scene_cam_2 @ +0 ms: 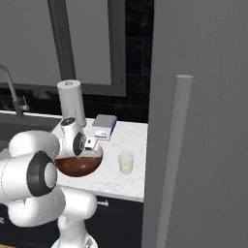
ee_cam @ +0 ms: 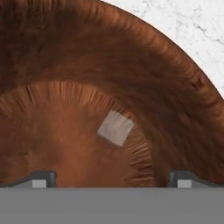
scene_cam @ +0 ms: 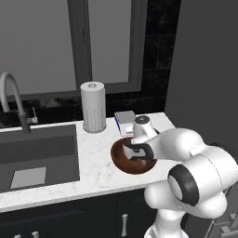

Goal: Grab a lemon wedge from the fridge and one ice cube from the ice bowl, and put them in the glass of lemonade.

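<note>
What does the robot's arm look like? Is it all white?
Mostly. The arm is fat, rounded and glossy white, with dark grey-black rings at its joints. Its wrist ends in a white cap with a small grey disc. The gripper has two small dark grey finger tips. No cables show.

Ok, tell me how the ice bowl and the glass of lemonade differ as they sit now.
The ice bowl is wide, shallow and reddish-brown; the glass of lemonade is narrow, upright and clear. The bowl holds one pale ice cube on its floor; the glass holds pale yellowish liquid. The pincer hangs inside the bowl with its fingertips apart; nothing is at the glass. Both stand on the white marbled counter, apart from each other.
</note>
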